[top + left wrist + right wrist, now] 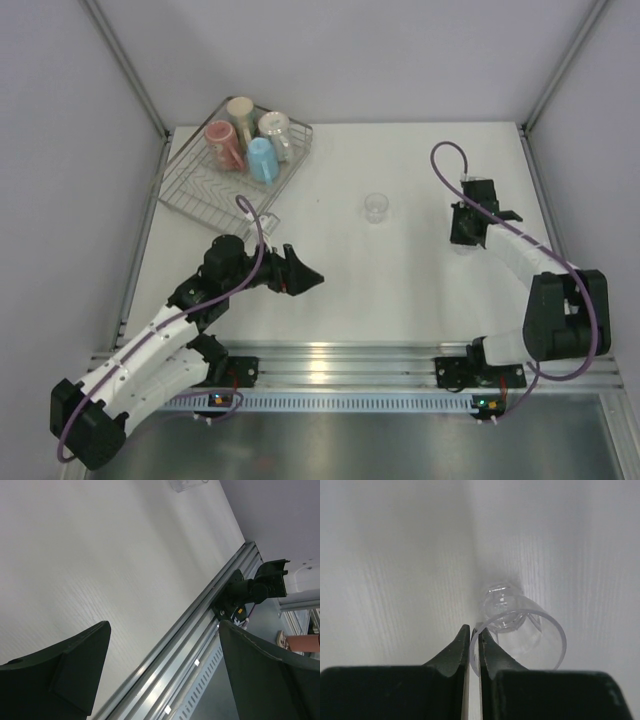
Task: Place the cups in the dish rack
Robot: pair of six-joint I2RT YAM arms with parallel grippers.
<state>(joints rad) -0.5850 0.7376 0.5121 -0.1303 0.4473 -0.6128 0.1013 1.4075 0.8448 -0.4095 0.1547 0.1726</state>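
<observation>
Right pincer (pixel 474 634) is clenched on a tiny clear glass cup (pixel 502 600); it must be lifted to the silver wire dish rack (pixel 190 185), far to the pincer's left.

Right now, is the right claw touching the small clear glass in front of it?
Touching. The right wrist view shows the right claw shut on the rim of the clear glass, with the thin glass wall pinched inside it.
</observation>
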